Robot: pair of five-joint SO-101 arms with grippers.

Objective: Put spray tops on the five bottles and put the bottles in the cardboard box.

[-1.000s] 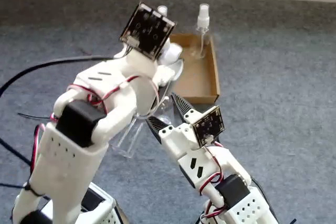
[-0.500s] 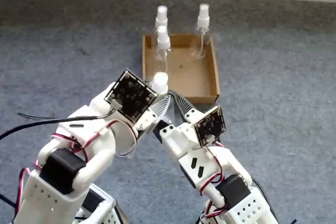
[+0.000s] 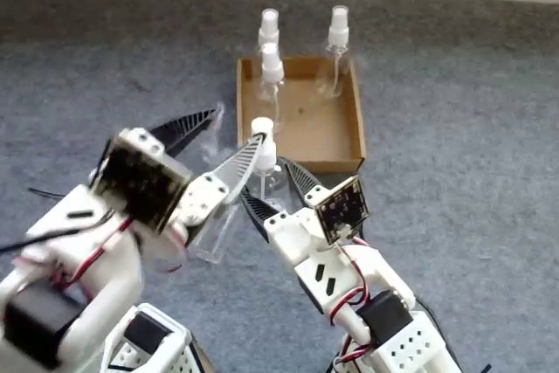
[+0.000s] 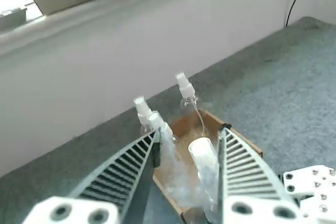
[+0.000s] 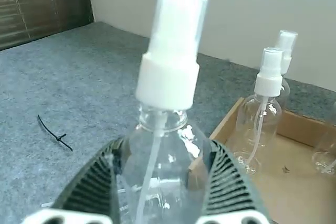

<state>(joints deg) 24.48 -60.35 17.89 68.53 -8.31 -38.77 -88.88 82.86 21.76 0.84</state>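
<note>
My right gripper (image 3: 266, 183) is shut on a clear bottle (image 3: 269, 179) that stands upright just in front of the cardboard box (image 3: 336, 141). A white spray top (image 3: 262, 131) sits on its neck, seen close up as the spray top (image 5: 173, 51) above the bottle (image 5: 168, 145). My left gripper (image 3: 238, 127) is open at the height of that top, with one finger beside it. Through its fingers, the top (image 4: 202, 153) stands near one finger (image 4: 241, 166). Three capped bottles (image 3: 272, 72) (image 3: 269, 28) (image 3: 338, 37) stand at the back of the box.
A clear plastic piece (image 3: 214, 233) lies on the grey carpet under my left arm. A black cable tie (image 5: 55, 135) lies on the carpet off to one side. The near half of the box floor (image 5: 294, 182) is bare.
The left arm has moved a little at the held bottle's spray top, then opened its fingers part way. The right gripper has kept hold of the bottle.
</note>
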